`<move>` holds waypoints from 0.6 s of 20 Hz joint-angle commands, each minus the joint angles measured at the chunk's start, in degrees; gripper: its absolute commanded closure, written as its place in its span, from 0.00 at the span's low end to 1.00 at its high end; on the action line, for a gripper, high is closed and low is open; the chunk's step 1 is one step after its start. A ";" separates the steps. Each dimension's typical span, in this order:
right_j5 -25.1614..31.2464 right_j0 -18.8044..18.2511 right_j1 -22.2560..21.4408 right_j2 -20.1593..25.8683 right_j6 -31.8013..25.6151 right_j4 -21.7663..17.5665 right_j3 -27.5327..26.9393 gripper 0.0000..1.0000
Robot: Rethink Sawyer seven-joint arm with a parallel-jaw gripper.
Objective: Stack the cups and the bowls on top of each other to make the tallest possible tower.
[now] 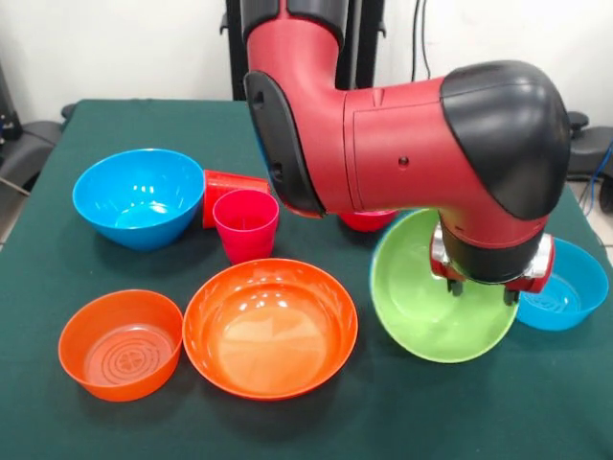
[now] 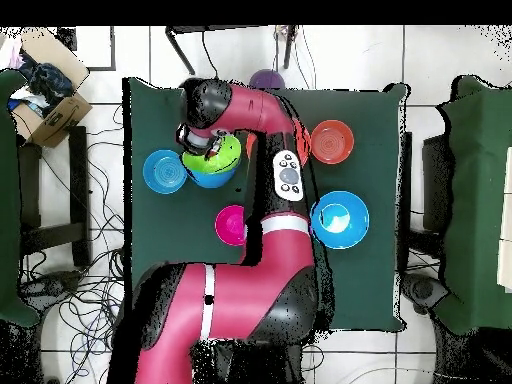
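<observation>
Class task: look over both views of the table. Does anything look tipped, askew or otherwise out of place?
Two things. The red-orange cup lies on its side behind the upright pink cup. The lime green bowl is tilted, its opening facing forward, with the gripper at its rim. The other bowls sit level.

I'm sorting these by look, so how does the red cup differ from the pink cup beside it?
The red cup lies on its side, while the pink cup stands upright with its mouth open to the top. The red cup is red-orange and sits behind, partly hidden; the pink cup is pink-magenta and stands in front. Both are small tapered tumblers.
</observation>
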 commanded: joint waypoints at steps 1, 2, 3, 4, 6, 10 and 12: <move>-4.39 -2.51 -0.35 6.60 -16.22 -2.83 11.81 0.00; -4.58 -2.68 -0.62 6.84 -16.22 -2.81 12.45 0.00; -4.64 -2.93 -0.77 7.23 -16.34 -2.73 12.82 0.00; -4.66 -3.08 -0.80 7.58 -16.36 -2.82 12.97 0.00; -4.12 -3.48 -1.05 8.39 -16.41 -2.70 13.16 0.00; -1.88 -4.00 -1.17 9.84 -16.06 -2.75 12.33 0.00; -0.49 -4.20 -0.80 10.50 -16.15 -2.89 11.04 0.00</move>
